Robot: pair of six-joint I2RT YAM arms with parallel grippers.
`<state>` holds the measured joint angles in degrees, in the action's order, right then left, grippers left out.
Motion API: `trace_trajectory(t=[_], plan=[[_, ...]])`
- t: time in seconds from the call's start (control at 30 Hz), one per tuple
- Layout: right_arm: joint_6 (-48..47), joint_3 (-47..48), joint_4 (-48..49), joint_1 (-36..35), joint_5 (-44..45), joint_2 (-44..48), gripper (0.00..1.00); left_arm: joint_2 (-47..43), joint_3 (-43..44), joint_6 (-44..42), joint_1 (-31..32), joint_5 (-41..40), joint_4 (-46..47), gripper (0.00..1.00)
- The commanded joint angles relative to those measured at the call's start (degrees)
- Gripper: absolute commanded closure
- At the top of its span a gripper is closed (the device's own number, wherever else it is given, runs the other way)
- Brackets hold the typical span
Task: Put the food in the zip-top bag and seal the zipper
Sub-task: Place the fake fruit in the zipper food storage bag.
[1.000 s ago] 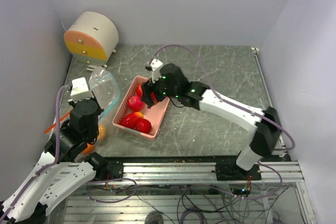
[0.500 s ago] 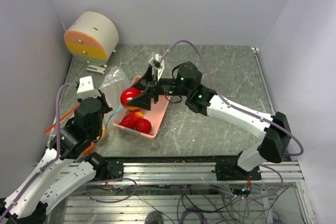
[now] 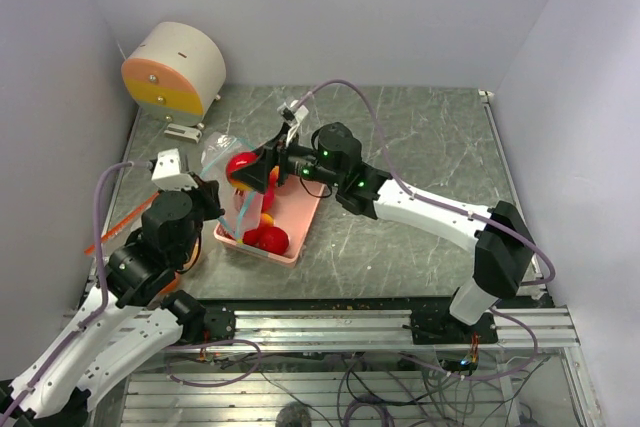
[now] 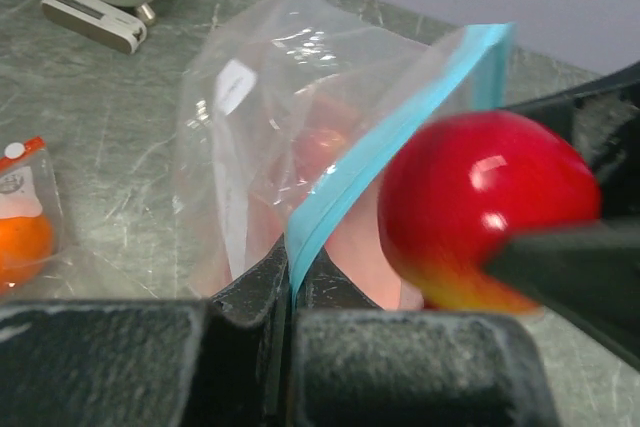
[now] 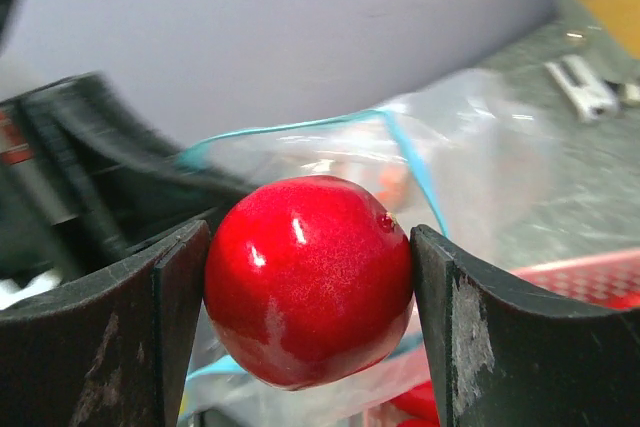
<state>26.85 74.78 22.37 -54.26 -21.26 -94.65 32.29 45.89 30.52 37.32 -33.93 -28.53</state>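
The right pincer point(image 5: 310, 292) pinches a red apple point(image 4: 480, 207) at the mouth of the zip-top bag point(image 4: 250, 87), left of centre in the top view. The left pincer point(image 4: 290, 312), pressed together, grips the zipper point(image 4: 400, 132) by the pink basket point(image 3: 300, 222).

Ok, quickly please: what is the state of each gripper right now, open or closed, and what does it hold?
Left gripper: closed, pinching the zip-top bag at its zipper.
Right gripper: closed on a red apple.

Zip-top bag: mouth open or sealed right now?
Open. In the right wrist view the zipper forms a wide loop behind the red apple, and the left gripper pinches one edge of the zip-top bag.
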Motion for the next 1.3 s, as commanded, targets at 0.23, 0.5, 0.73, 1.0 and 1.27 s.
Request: trace_trajectory(t=[0.23,0.5,0.73,1.0,1.27], plan=[[-7.6,6.8,-13.1,-3.7,24.3,-2.9,0.38,-2.1,-1.2,4.6,-0.3,5.5,4.5,0.93],[-8.2,7.4,-13.7,-4.7,21.8,-2.3,0.0,-1.0,-3.3,6.3,-0.2,6.6,6.6,0.93],[-7.5,4.1,-12.3,-4.7,24.2,0.7,0.0,-1.7,-4.2,7.0,-0.2,5.5,5.7,0.93],[-8.5,-3.0,-12.6,-4.7,26.4,10.5,0.0,-2.0,-2.3,4.4,-0.2,-2.9,0.4,0.93],[-5.0,0.7,-20.8,-4.7,26.0,7.2,0.0,-3.3,-1.9,4.5,-0.2,-3.0,2.1,0.93]])
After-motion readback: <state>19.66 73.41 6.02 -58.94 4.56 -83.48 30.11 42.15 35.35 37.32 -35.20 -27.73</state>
